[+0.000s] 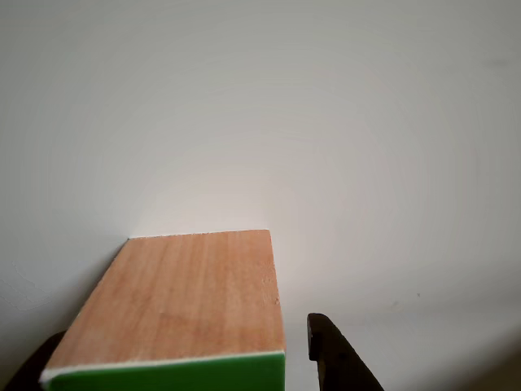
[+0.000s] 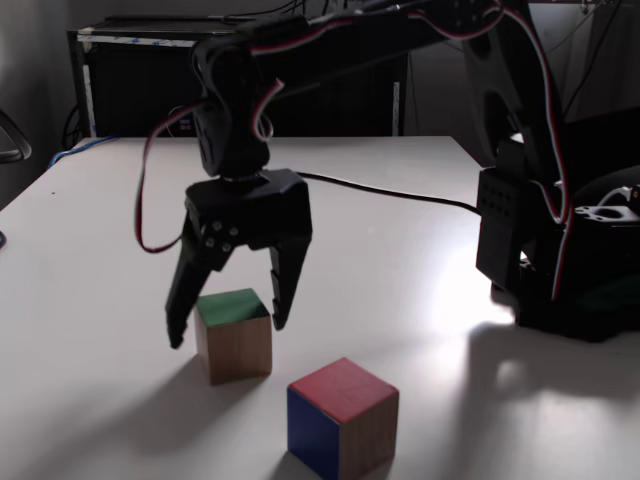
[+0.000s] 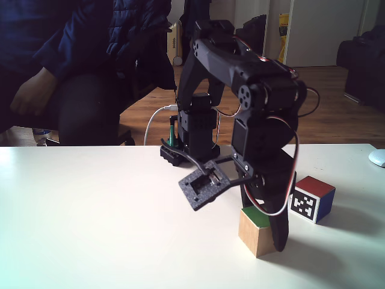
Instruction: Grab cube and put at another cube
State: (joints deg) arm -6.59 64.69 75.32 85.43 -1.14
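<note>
Fixed view, left to right: the gripper point(image 2: 227, 324) hangs from the arm point(image 2: 400, 40) with its jaws spread to either side of the cube point(image 2: 234, 336), whose green face points up; the fingertips reach partway down its wooden sides, and no contact can be confirmed. To the right and nearer the camera, another cube point(image 2: 342, 417) rests on the white table point(image 2: 90, 250), just apart from the first. In the other view, dark fingers flank the cube point(image 1: 183, 305) with a visible gap on the right side. Step in hand, as judged: the grasp approach, not yet closed. The next move calls for closing squarely on the wooden sides, then lifting clear before carrying toward the marker cube.
</note>
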